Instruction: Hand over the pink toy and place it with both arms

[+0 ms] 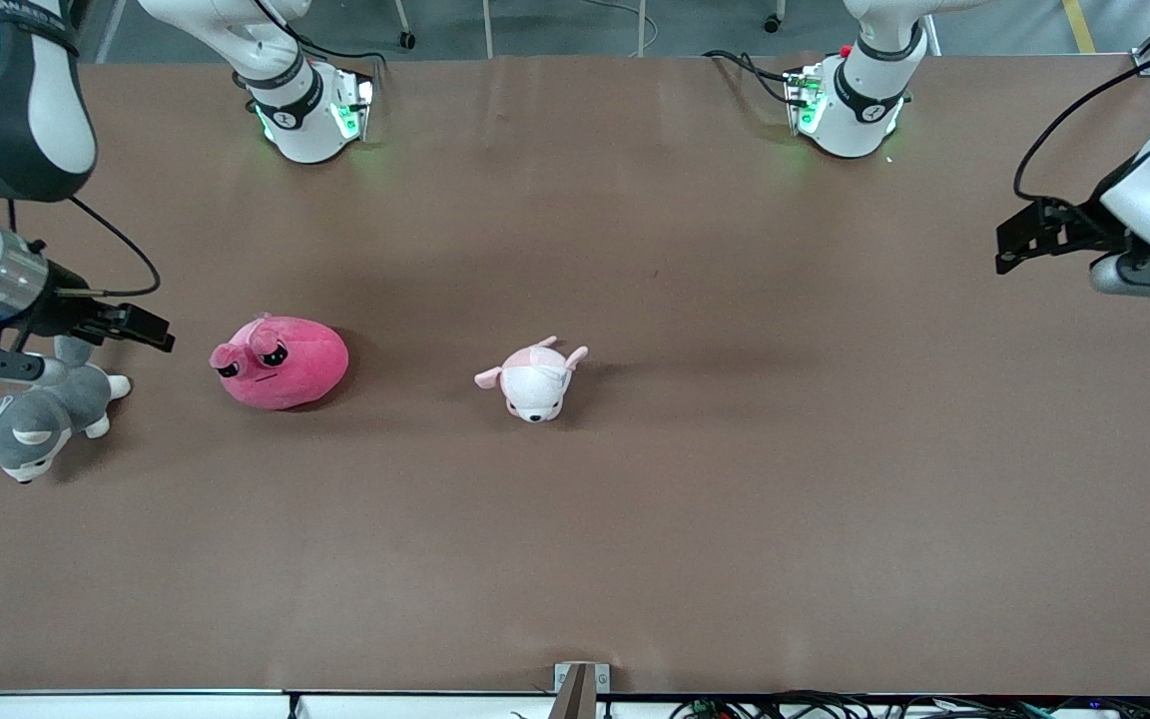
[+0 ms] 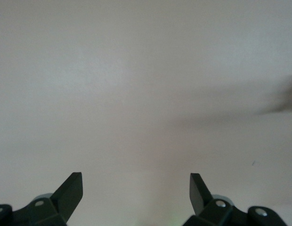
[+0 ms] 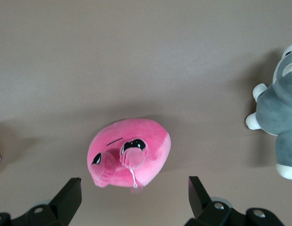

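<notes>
The pink toy lay on the brown table toward the right arm's end, its frowning face turned to the front camera. The grey-and-white plush dog lay beside it at that end of the table, and the small white-and-pink plush animal lay near the table's middle.

The right gripper hung over the table between the dog and the pink toy, its 2 fingers spread wide and holding nothing.

The left gripper waited over bare table at the left arm's end, its fingers likewise spread apart and empty.
</notes>
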